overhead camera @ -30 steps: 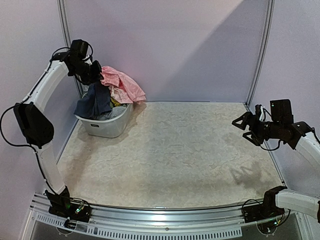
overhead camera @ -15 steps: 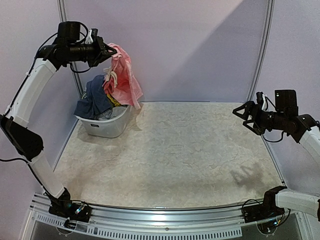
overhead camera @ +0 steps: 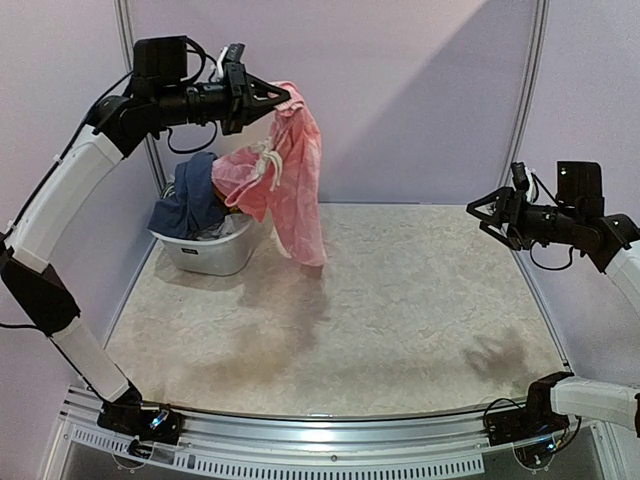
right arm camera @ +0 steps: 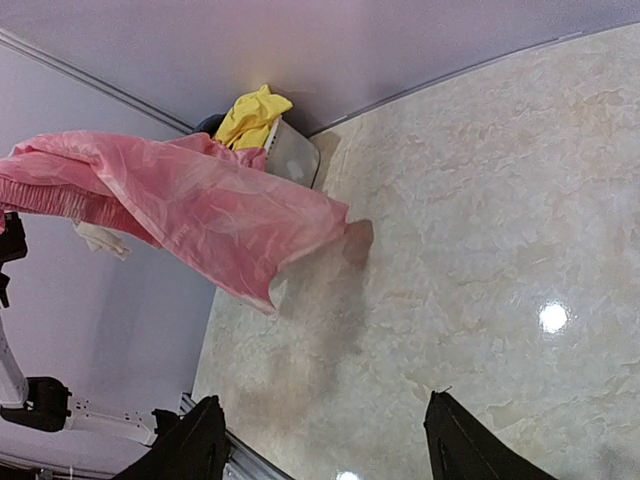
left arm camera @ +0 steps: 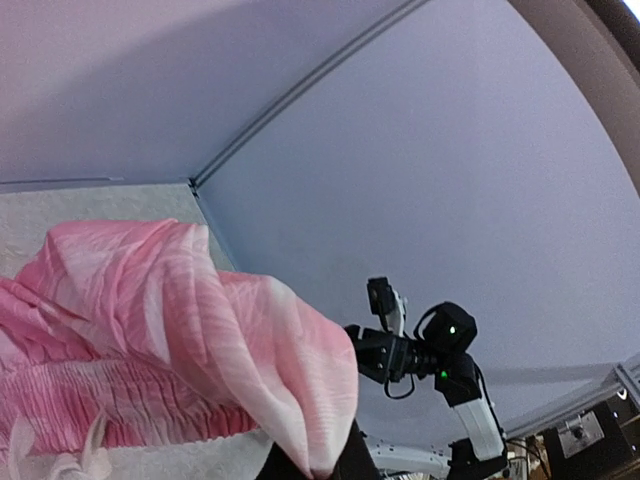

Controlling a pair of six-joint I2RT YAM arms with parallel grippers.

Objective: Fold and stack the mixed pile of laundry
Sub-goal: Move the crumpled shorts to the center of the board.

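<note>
Two claws are raised above the desk [overhead camera: 400, 320]. At the right edge, the right claw [overhead camera: 480, 212] has its fingers apart and holds nothing. Farther back, the left claw [overhead camera: 286, 100] is clamped on the pink garment [overhead camera: 300, 190], which hangs beside the white tub [overhead camera: 215, 258]; other clothes [overhead camera: 195, 205] are heaped inside.

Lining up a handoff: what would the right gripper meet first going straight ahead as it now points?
Likely the hanging pink garment held by the left gripper; open air lies before the right gripper until then, though depth is unclear.
</note>
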